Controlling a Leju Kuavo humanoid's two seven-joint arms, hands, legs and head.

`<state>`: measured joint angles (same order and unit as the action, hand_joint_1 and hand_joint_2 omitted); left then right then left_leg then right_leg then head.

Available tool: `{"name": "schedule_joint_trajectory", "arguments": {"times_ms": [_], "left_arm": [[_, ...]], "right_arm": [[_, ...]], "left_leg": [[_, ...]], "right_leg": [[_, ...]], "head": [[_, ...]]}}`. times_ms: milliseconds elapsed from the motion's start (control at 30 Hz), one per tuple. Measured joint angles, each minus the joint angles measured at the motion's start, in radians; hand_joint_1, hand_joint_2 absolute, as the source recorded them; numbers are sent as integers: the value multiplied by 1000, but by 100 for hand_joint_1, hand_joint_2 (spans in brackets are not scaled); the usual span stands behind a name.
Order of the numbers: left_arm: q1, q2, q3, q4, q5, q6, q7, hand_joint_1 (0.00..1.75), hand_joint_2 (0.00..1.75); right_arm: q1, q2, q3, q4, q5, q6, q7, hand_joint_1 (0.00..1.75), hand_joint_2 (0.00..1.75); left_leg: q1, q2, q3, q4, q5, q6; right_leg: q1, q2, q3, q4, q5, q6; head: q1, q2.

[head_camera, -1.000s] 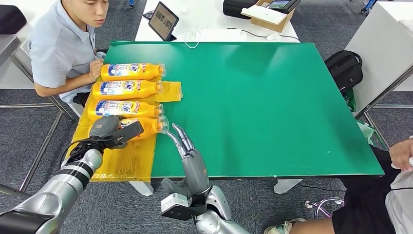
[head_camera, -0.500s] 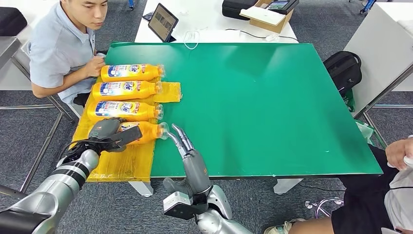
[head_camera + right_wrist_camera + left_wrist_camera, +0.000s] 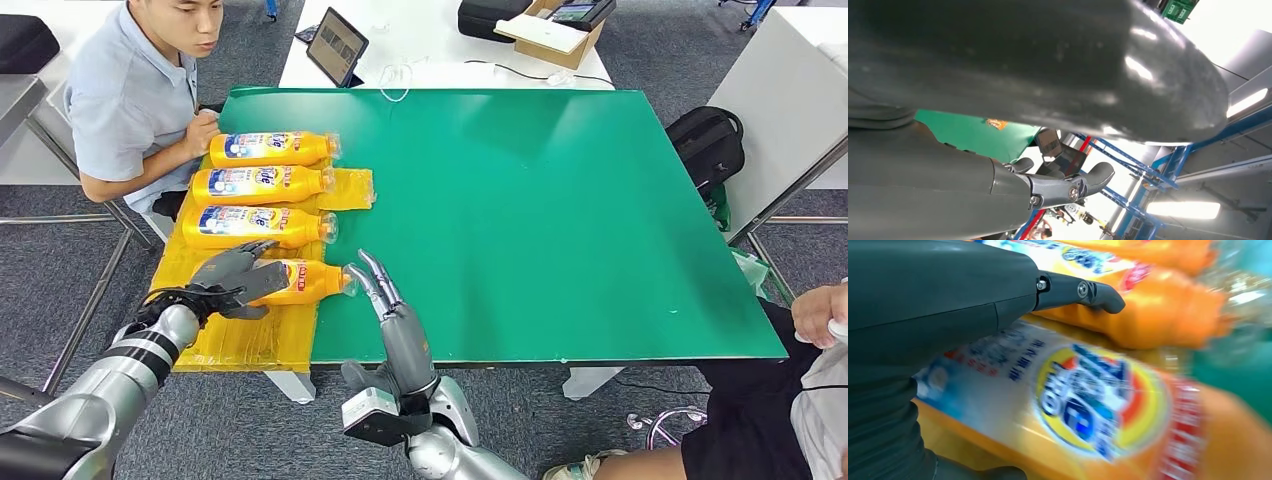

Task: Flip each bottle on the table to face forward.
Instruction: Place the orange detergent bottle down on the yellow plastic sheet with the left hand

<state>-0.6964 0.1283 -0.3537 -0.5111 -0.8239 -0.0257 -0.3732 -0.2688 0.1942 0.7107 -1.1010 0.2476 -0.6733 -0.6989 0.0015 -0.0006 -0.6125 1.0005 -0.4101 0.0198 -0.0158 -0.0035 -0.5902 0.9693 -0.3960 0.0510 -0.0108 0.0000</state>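
The left hand (image 3: 232, 277) lies over the base end of the nearest orange plastic bottle with a blue-and-white label (image 3: 305, 281), its fingers loosely spread across the bottle's top and its thumb at the near side; whether it actually grips the bottle I cannot tell. That bottle lies on its side on the yellow sheet (image 3: 250, 335) near the left front corner of the green table (image 3: 560, 220), its long axis roughly parallel to the front edge, clear cap pointing right toward the table's middle. In the left wrist view its label (image 3: 1088, 400) faces up, blurred. The right hand (image 3: 385, 300) is held well above the table, in the head view just beside the bottle's cap, fingers straight and spread apart, holding nothing. Three more orange bottles (image 3: 262, 183) lie in a row toward the far edge, parallel to the first, caps to the right, labels up. A person in a light blue shirt (image 3: 125, 95) sits at the left edge, one hand touching the base of the farthest bottle.
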Motion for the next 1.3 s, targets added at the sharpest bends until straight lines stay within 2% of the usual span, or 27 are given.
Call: {"name": "schedule_joint_trajectory", "arguments": {"times_ms": [233,433,633,733,867,1100,1300], "left_arm": [[135,-14,93,-165,341,-98,-142,0,175],[246,-34,175,-326,506,-115,-177,0,175],[311,-61,227,-466,604,-85,-205,0,175],[341,-83,244,-531,675,-90,-209,0,175],[407,-126,256,-646,794,-100,-186,0,175],[592,-204,256,-893,923,-43,-140,0,175],[656,-233,255,-986,931,-28,-135,0,175]], "right_arm": [[-1,-12,17,-3,-8,-12,0,0,0],[-1,-18,23,-3,11,-20,0,0,0],[3,-20,21,-10,38,-20,0,0,0],[25,-20,7,-63,41,-21,0,0,0],[102,-6,-73,-203,44,-22,0,0,0],[273,49,-318,-417,170,-24,0,0,0],[333,70,-411,-493,187,-24,0,0,0]], "left_leg": [[0,1,-2,0,0,0],[0,1,-4,0,0,0],[0,1,-4,0,0,0],[0,1,-5,0,0,0],[0,0,-6,0,-1,0],[-1,0,-7,0,-3,1],[-1,0,-6,0,-3,1]], "right_leg": [[-1,0,-2,0,0,0],[0,1,-5,0,0,0],[0,1,-6,0,0,0],[0,0,-6,0,0,0],[-1,0,-6,0,0,0],[-1,0,-8,-1,-2,0],[-1,0,-7,-1,-1,0]], "head": [[0,0],[0,0],[0,0],[0,0],[0,0],[0,0],[0,0]]}}
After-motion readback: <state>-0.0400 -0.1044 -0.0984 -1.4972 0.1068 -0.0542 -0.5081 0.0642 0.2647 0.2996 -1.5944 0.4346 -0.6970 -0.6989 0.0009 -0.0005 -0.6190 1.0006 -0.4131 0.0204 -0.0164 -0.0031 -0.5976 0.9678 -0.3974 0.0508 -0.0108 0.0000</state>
